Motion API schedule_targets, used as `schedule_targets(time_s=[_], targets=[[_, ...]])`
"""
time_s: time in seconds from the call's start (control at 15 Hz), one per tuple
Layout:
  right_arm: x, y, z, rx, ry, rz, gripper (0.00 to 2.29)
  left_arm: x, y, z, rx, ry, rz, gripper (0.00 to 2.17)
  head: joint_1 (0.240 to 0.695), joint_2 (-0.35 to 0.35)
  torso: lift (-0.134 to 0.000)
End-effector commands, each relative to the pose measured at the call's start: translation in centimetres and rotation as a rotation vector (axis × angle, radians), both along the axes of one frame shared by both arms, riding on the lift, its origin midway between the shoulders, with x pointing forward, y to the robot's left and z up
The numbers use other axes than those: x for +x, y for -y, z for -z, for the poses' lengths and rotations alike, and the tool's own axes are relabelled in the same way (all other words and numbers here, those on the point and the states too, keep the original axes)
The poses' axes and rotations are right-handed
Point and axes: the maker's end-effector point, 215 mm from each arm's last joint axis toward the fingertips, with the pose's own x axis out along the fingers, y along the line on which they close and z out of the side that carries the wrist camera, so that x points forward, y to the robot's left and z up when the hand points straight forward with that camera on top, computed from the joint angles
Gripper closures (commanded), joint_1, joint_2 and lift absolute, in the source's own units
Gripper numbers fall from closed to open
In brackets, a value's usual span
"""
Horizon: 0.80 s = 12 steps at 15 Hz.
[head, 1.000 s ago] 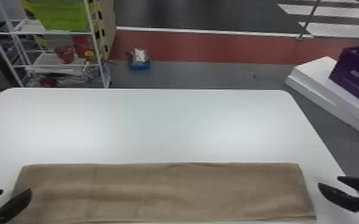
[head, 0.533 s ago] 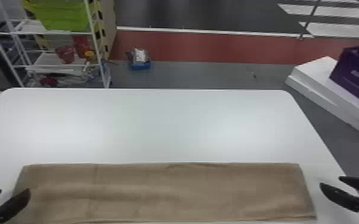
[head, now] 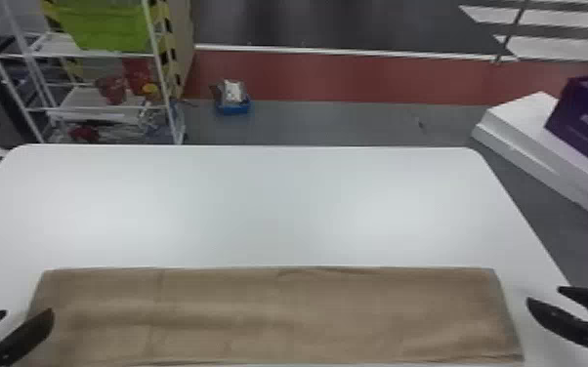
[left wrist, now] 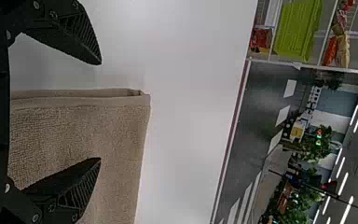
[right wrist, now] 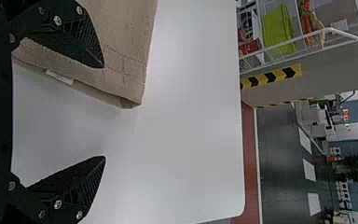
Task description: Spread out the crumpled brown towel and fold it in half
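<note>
1. Step in hand: the brown towel (head: 278, 315) is laid out as a long flat strip along the near side of the white table (head: 278, 205). From the doubled edge seen in the left wrist view, the fold in half is judged to be made, or very nearly so.
2. Left gripper (left wrist: 99, 111): held at the table's near left part, by the towel's end. Fingers spread apart; nothing pinched.
3. Right gripper (right wrist: 104, 112): held at the table's near right part, by the opposite end. Fingers likewise spread, nothing gripped. Whether the cloth is touched by either gripper cannot be told.
4. Next move: both grippers should be drawn clear of the table without the layers being dragged. A light squaring of the edges might be added, since slight creases and a small offset between layers are noted. Risk: the top layer could be snagged by a fingertip.
5. Count, on the table: towel, one; pale tag (right wrist: 59, 77) at the towel's edge, one. Grippers at the table, two, with two fingers each.
6. Count, beyond the table: white rack (head: 80, 100), one, far left; green bin (head: 105, 27) on it, one; blue tray (head: 233, 108) on the floor, one; purple box (head: 586, 117), one, off to the right.
</note>
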Motion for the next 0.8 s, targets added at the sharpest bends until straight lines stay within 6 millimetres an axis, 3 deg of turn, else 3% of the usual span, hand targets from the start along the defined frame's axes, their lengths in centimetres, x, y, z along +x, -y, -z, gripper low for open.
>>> schedule_targets(time_s=[0.0,0.73], targets=[[0.27,0.15,-0.24,-0.015,0.015,-0.002,0.21,0.0,0.33,0.06,-0.001,-0.002,0.008,0.17,0.695,-0.073,-0.124],[0.85,-0.15,-0.93,-0.016,0.048,-0.015,0.21,-0.16,-0.21,-0.09,0.022,0.011,0.01,0.16,0.695,-0.066,-0.124]])
